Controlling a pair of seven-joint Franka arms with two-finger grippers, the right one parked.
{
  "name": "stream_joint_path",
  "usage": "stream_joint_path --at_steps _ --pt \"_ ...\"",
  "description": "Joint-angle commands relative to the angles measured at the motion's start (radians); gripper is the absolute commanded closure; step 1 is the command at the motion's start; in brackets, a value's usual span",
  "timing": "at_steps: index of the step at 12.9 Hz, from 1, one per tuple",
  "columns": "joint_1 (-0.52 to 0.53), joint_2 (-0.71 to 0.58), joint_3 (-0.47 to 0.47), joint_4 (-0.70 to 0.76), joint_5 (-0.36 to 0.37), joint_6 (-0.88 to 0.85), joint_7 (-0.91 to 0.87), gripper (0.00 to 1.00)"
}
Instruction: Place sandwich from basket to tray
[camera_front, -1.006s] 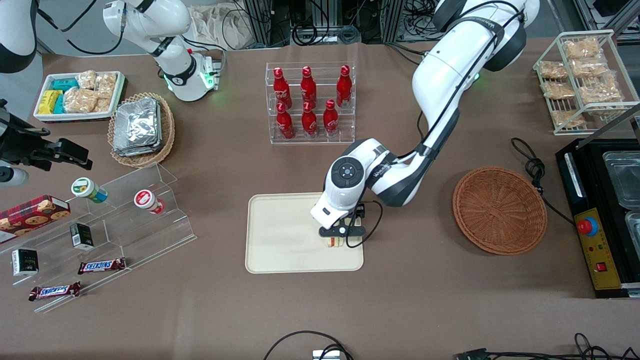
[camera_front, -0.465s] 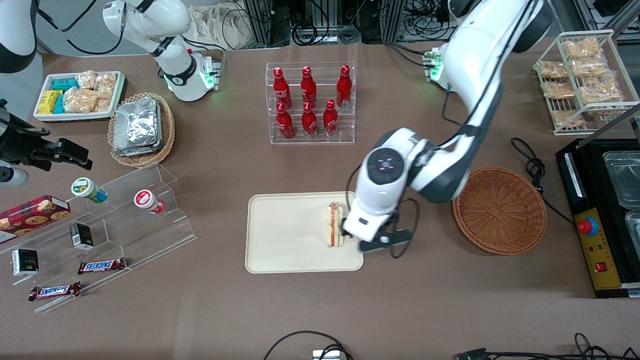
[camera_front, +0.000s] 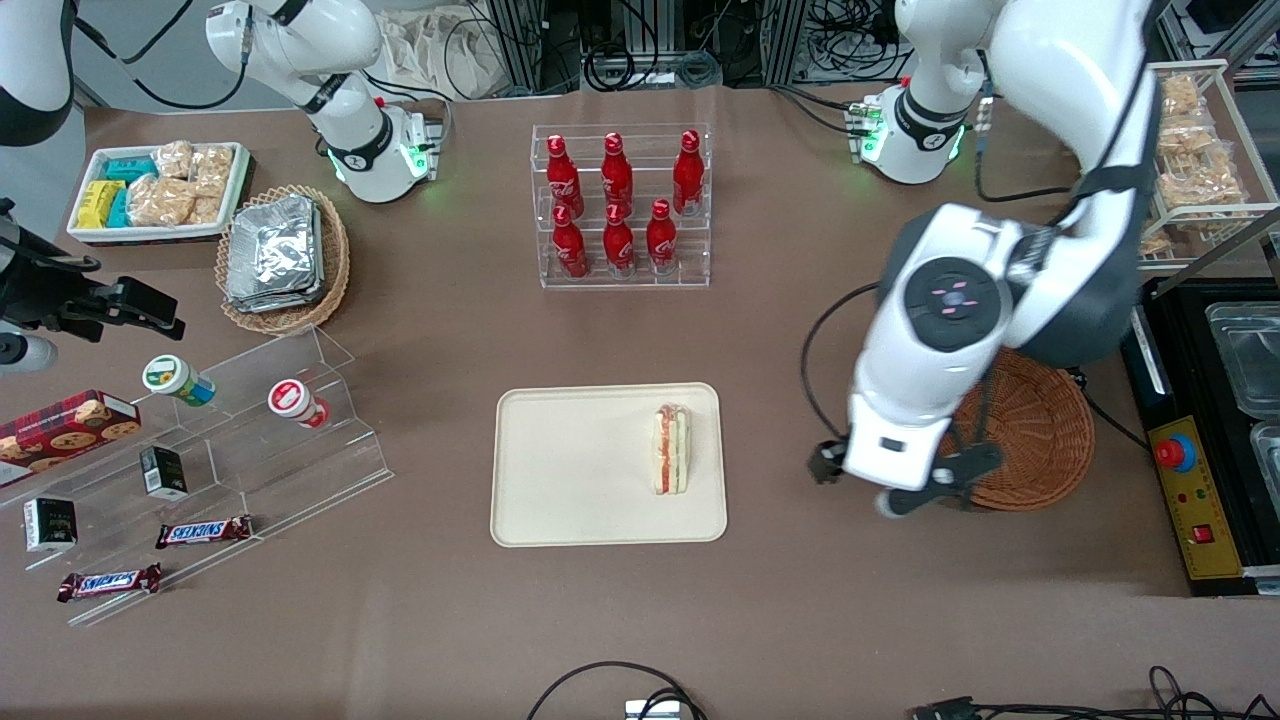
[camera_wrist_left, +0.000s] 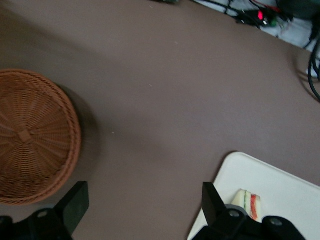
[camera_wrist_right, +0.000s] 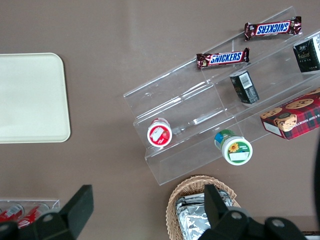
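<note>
Across the brown worktop, seen from the front, the cream tray lies flat near the middle, with the clear rack of red bottles at its twelve o'clock, farther from the front camera. Toward the working arm's end, at the tray's three o'clock, sits the reddish-brown woven basket, holding nothing that shows and partly covered by the white left arm that hangs above its rim. Toward the parked arm's end, at the tray's nine o'clock, a stepped clear acrylic stand carries two small tubs, with chocolate bars on its lower step nearer the camera. At about ten o'clock from the tray a lighter wicker basket of foil packets rests on the worktop. On the tray, close to the edge that faces the basket, the sandwich rests with its red and green filling stripes turned upward; the wrist view catches its cut end just inside the tray's rounded corner. Above bare worktop between tray and basket, clear of both, the gripper is released, its two dark fingers spread wide apart and gripping nothing.
</note>
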Motion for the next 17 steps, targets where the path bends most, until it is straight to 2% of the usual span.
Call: stream_joint_path --at_steps 1,2,4,7,9,11,14,17 --pt "0.035 -0.055 -0.007 -0.028 -0.010 -0.055 0.023 0.00" --pt "0.055 -0.062 -0.008 -0.027 -0.017 -0.079 0.059 0.00" --pt "0.089 -0.095 -0.005 -0.030 -0.079 -0.092 0.107 0.00" --pt "0.124 -0.130 -0.005 -0.037 -0.103 -0.132 0.144 0.00" --pt "0.139 -0.166 0.000 -0.060 -0.119 -0.164 0.252 0.00" --pt "0.184 -0.235 0.012 -0.108 -0.169 -0.175 0.363 0.00" --pt "0.195 -0.341 0.100 -0.192 -0.249 -0.193 0.576 0.00" --pt "0.193 -0.420 0.122 -0.238 -0.234 -0.237 0.733 0.00"
